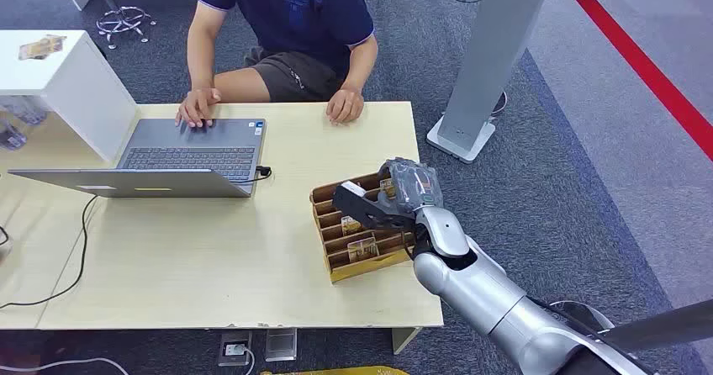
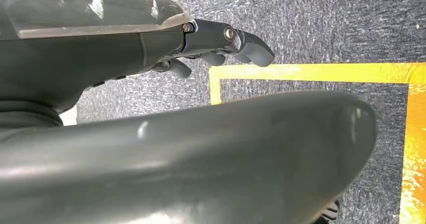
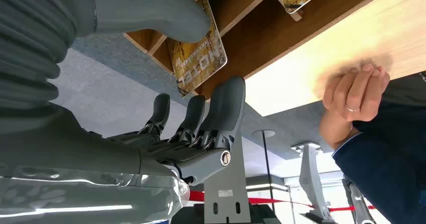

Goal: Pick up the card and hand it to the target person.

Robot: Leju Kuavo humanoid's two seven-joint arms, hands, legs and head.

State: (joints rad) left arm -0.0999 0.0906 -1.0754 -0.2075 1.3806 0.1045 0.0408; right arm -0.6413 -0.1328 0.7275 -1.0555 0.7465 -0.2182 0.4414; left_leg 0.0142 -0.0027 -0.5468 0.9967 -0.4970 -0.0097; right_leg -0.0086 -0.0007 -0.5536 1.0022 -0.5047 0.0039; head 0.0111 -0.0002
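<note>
**R hand at card rack, card between thumb & fingers**

Table (image 1: 252, 291) holds an open laptop (image 1: 181, 161) w/ cable; person (image 1: 286, 30) sits across, 1 hand on laptop, other fist on tabletop. Wooden slotted rack (image 1: 357, 249) sits near table's right edge, w/ other cards in its slots. Right hand (image 3: 201, 118) reaches over rack's far end. Card (image 3: 198, 56): yellow-brown print, white lettering, rounded corners, standing in a rack slot, long axis along the slot. Thumb above, fingers (image 3: 223, 103) below, bracketing it; can't tell if actually gripped. Left hand (image 2: 221, 45) hangs over carpet, fingers loosely curled, holding nothing.
</note>
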